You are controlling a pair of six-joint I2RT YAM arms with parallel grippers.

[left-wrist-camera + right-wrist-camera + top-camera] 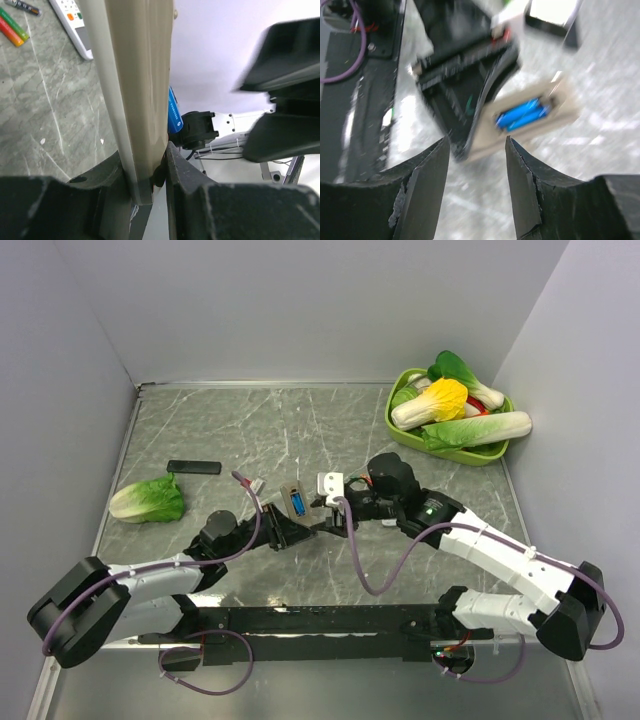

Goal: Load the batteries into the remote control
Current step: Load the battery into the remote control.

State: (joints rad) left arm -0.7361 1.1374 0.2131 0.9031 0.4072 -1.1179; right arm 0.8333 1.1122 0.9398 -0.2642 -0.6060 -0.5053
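The remote control (295, 504) is held off the table, its grey-beige back and blue recess (522, 114) facing up. My left gripper (283, 531) is shut on its lower end; in the left wrist view the beige body (135, 90) runs up from between the two fingers (142, 175). My right gripper (336, 519) hovers just right of the remote control. Its jaws (476, 142) stand open with nothing between them, and the recess lies just beyond the tips, blurred. Several slim batteries (12, 25) with green, red and orange wraps lie on the table, top left in the left wrist view.
A wider white remote (75, 25) lies next to the batteries, and shows as a white patch under my right arm. A flat black bar (193, 467) and a green lettuce (148, 500) lie at the left. A green basket (395, 425) of vegetables stands at the back right.
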